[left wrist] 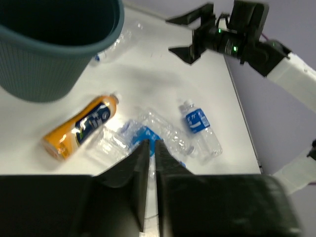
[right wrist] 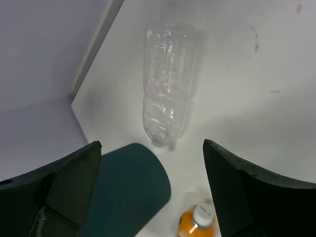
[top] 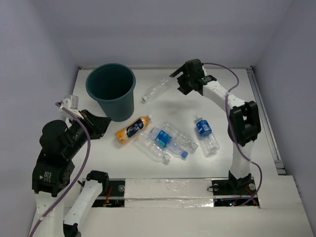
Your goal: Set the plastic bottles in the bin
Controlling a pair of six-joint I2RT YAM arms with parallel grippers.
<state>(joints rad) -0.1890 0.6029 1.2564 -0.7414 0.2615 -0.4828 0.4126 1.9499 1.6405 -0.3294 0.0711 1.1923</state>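
The dark teal bin (top: 116, 104) stands upright at the back left of the table. A clear bottle (top: 158, 89) lies just right of it, and in the right wrist view this bottle (right wrist: 168, 84) lies below and ahead of my open, empty right gripper (right wrist: 152, 143), which hovers above the table (top: 177, 75). An orange bottle (top: 133, 128) lies in front of the bin. Beside it is a heap of clear bottles with blue labels (top: 165, 139), and another blue-labelled bottle (top: 206, 133) lies to their right. My left gripper (left wrist: 152, 142) is shut and empty, raised near the bin's left front.
White walls close in the table on the left, back and right. A raised rail (top: 266, 118) runs along the table's right edge. The right arm's elbow (top: 244, 123) stands over the right side. A taped strip (top: 173, 190) marks the near edge.
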